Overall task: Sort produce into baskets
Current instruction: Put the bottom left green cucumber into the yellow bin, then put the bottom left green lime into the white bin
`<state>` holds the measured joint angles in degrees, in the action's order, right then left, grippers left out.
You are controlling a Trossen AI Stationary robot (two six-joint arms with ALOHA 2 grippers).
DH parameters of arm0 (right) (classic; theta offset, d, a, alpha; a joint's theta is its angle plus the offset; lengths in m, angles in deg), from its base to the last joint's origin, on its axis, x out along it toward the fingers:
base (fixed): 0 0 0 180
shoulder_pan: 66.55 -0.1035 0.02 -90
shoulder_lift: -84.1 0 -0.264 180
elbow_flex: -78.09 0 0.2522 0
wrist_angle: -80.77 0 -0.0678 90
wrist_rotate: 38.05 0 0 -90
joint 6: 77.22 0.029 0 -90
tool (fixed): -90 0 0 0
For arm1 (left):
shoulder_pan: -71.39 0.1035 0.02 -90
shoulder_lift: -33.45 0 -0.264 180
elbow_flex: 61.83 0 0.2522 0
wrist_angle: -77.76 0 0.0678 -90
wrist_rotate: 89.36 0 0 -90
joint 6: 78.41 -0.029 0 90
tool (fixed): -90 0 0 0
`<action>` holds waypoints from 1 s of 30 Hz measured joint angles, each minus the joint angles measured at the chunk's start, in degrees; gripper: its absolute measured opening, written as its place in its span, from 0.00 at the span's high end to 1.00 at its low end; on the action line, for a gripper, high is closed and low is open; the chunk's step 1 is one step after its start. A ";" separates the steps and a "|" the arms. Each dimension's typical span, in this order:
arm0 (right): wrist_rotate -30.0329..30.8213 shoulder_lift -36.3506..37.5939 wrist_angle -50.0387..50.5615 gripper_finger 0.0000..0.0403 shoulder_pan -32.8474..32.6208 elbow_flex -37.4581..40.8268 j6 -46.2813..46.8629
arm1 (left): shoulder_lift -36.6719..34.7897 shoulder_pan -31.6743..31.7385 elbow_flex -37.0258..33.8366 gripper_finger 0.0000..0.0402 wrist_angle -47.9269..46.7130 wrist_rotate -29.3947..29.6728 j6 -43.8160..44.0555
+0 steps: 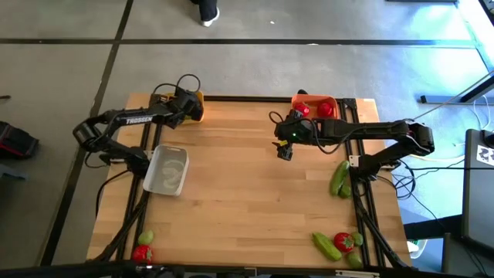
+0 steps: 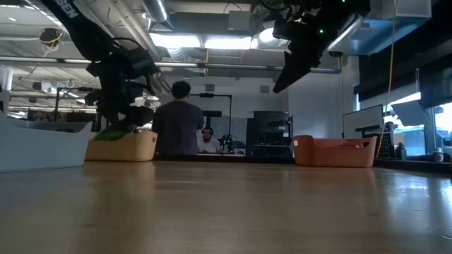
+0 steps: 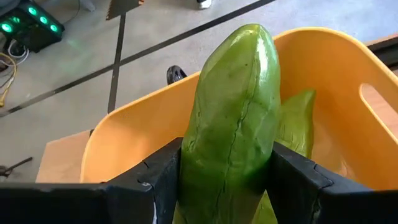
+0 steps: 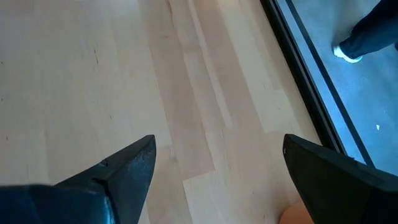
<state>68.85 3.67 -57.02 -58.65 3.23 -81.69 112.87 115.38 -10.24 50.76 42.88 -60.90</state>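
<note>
A long green cucumber [image 3: 233, 112] sticks out from between the fingers of my left gripper [image 3: 227, 168], which is shut on it over the yellow basket [image 3: 124, 130] at the table's far left [image 1: 197, 108]. Another green piece [image 3: 300, 118] lies inside that basket. My right gripper [image 4: 217, 155] hangs open over bare wood near the orange basket [image 1: 316, 99], which holds red round pieces [image 1: 324, 110]. A whitish tray [image 1: 168, 170] sits at the left with nothing in it. My left gripper pinches the cucumber by its two long sides [image 3: 193, 155], one finger [image 3: 158, 177] on each side. The cucumber lies along the fingers, and its rounded free end [image 3: 252, 43] points past them over the basket's inside. It is lifted clear, slanting downward with the gripper.
Loose produce lies near the table's edges: two green cucumbers [image 1: 340, 179] at the right, a cucumber [image 1: 327, 245] and a red piece [image 1: 343, 242] at the near right, and a red piece [image 1: 141, 252] with a small green one [image 1: 146, 237] at the near left. A person [image 2: 178, 127] stands beyond the table.
</note>
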 joint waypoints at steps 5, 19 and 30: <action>0.00 0.00 0.08 0.16 0.00 0.00 0.11 | 0.35 0.02 0.02 0.52 0.66 0.06 -1.63; -0.01 0.01 0.56 0.16 0.00 0.00 0.13 | -0.42 1.57 0.02 0.33 0.15 -4.72 -2.05; -0.02 0.02 0.50 0.16 0.00 0.00 0.13 | -7.17 -2.89 6.50 0.32 -7.46 -4.80 -6.43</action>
<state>68.83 3.70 -56.51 -58.65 3.23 -81.55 105.70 112.49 -3.74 43.30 38.08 -67.33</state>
